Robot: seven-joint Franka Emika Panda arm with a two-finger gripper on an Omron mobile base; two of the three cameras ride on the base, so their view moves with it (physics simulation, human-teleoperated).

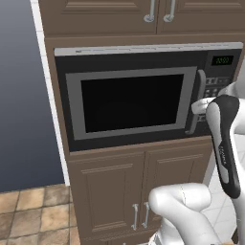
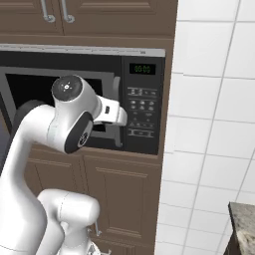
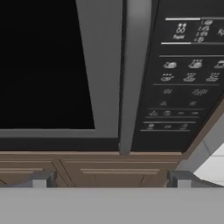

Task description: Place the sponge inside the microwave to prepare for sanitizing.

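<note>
- The microwave [image 1: 129, 103] is built into a column of brown wooden cabinets [image 1: 139, 191]; its door is closed, and the dark glass window [image 1: 131, 103] sits in a grey frame.
- A grey curved handle [image 1: 196, 103] runs upright along the right edge of the door, between the window and the button panel [image 2: 142, 112].
- A green display [image 2: 142, 68] sits at the top of the button panel, above several rows of small keys.
- The white arm rises in front of the lower cabinet doors; its hand is raised to the level of the handle, close in front of the microwave's right side.
- In the hand view the gripper [image 3: 111, 179] shows two dark finger tips [image 3: 41, 179] set far apart, with nothing between them; the pincer is wide and empty.
- In the same view the handle's lower end lies above the gap between the tips, with the window to its left and the button panel to its right; contact with the handle cannot be judged.
- Two upper cabinet doors with metal pulls [image 1: 160, 14] stand above the microwave.
- White wall tiles [image 2: 214, 124] adjoin the cabinet column on the right, and a speckled counter corner [image 2: 244, 224] appears at lower right.
- Brown floor tiles [image 1: 31, 215] and a blue-grey wall [image 1: 21, 95] lie to the left of the column.
</note>
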